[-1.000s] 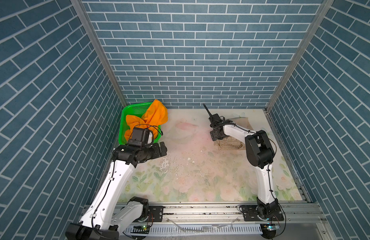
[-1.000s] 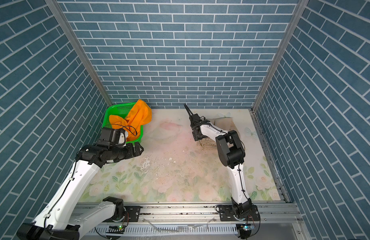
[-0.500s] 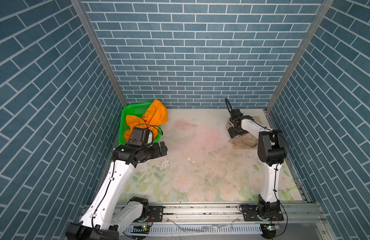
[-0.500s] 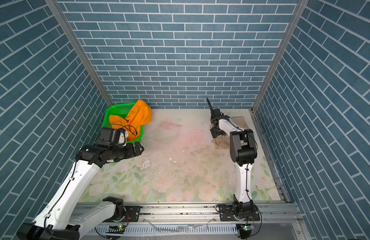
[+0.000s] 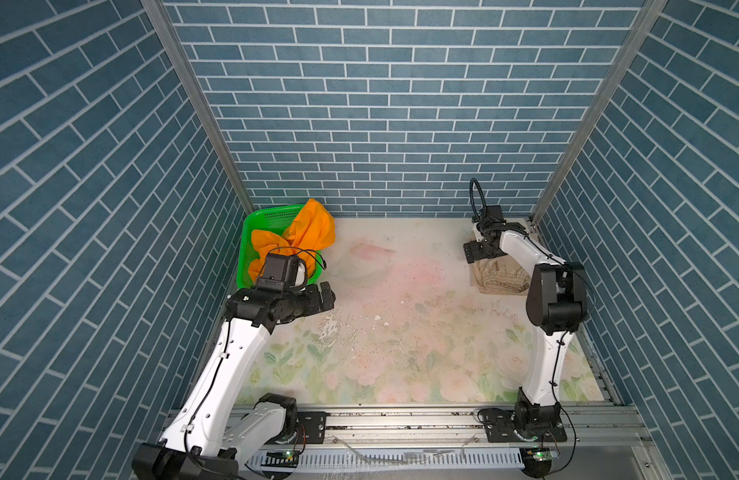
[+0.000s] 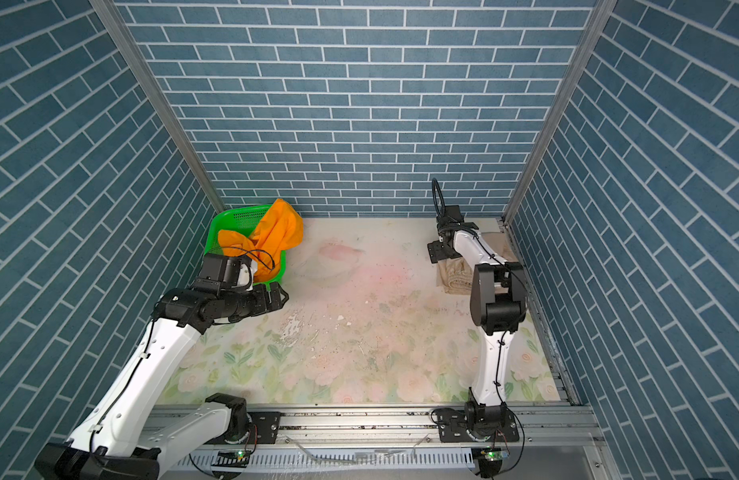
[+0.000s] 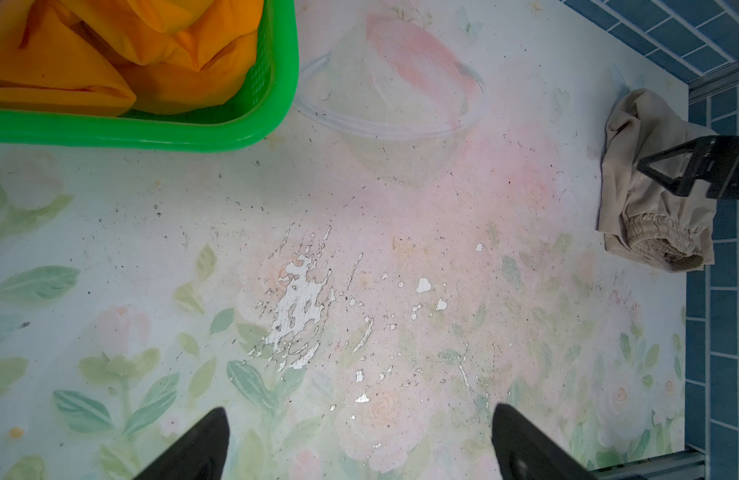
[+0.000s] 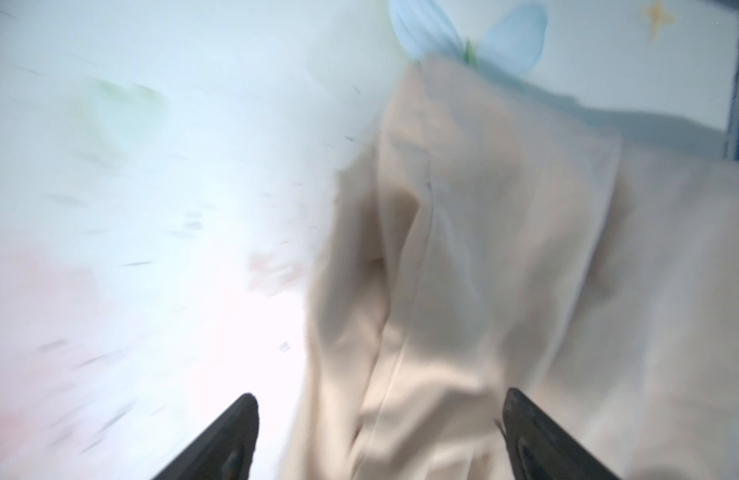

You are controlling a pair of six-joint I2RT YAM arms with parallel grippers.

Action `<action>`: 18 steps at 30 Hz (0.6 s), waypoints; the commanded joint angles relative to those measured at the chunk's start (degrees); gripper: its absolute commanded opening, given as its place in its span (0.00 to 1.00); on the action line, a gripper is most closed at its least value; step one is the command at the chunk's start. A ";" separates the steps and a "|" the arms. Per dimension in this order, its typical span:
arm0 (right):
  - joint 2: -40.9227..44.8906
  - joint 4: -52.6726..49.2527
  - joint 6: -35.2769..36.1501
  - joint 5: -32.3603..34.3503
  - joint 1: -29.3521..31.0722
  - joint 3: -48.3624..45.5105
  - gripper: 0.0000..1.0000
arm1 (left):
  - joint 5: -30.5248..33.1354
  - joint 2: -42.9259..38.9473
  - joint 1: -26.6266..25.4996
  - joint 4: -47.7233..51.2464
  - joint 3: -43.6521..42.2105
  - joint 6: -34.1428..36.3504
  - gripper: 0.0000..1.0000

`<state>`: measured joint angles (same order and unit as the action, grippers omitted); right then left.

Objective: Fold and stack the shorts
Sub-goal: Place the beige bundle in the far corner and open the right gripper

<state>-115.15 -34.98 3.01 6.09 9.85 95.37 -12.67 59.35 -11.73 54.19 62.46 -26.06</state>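
Left gripper [image 7: 359, 436]: jaws wide, nothing between them, hovers over the bare floral table [image 5: 401, 332] just beside the green basket [image 5: 246, 232]. Orange shorts [image 5: 307, 232] are bunched in that basket at the far-left corner, part draped over its rim. Right gripper [image 5: 476, 252]: jaws wide too, over the beige shorts [image 5: 500, 278], a folded bundle at the far-right edge, elastic waistband toward the near side. Right wrist view is blurred, so can't tell if it touches the cloth.

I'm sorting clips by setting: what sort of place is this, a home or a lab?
Probably a lab test cell: brick-print wall panels box in a floral tabletop, and the left arm and right arm mount on a metal rail.
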 commanded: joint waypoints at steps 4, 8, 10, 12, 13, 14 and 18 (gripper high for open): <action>18.13 -3.67 -14.25 -0.86 -3.08 -13.80 0.83 | 2.65 -0.60 0.48 1.21 2.48 2.15 1.00; 25.36 -2.85 -19.07 -6.68 -8.44 -26.17 0.61 | 3.77 -0.22 0.52 1.27 2.66 2.99 1.00; 27.45 -1.80 -20.28 -9.03 -10.71 -31.24 0.45 | 3.61 -0.06 0.56 1.02 2.89 3.26 1.00; 27.23 -1.50 -20.41 -10.25 -12.18 -33.22 0.33 | 3.45 -0.11 0.56 0.76 2.94 3.56 1.00; 26.23 -1.54 -20.29 -10.39 -12.99 -33.49 0.28 | 3.48 -0.03 0.56 0.69 2.93 3.69 1.00; 24.95 -1.67 -19.96 -10.78 -13.71 -33.29 0.23 | 3.49 0.00 0.56 0.57 2.86 3.77 1.00; 18.40 -2.39 -18.58 -10.72 -15.27 -30.27 0.09 | 3.27 0.19 0.65 0.12 2.50 3.83 1.00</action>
<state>-93.93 -37.10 -15.18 -3.01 -4.78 62.83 -10.07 59.37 -11.57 54.35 63.75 -23.29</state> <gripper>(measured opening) 0.101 0.996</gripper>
